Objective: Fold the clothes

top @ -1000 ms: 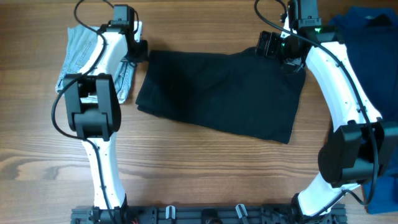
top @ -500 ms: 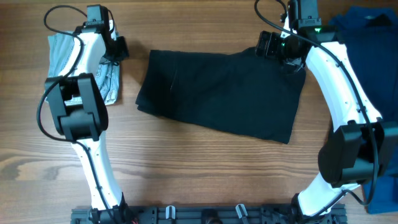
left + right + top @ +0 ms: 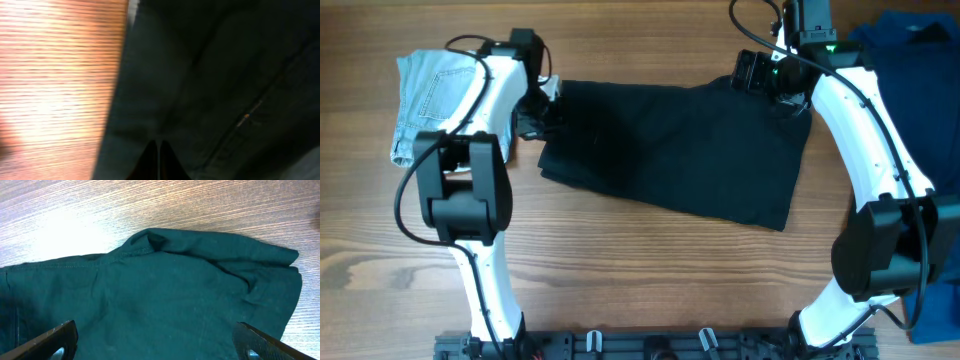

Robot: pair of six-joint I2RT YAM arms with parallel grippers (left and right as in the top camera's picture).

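Black shorts lie flat mid-surface, folded in half; denim piece sits far left. Looks like the pre-grasp for a further fold. Right end effector spread over the top-right corner. Left end effector pressed together at the left edge, no visible grip. Next: open it and pinch the hem.

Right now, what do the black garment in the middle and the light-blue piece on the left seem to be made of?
The black garment looks like soft matte cloth, perhaps cotton: stitched seams, limp folds, no shine. The light-blue piece looks like denim: faded wash, stitched patch pocket.
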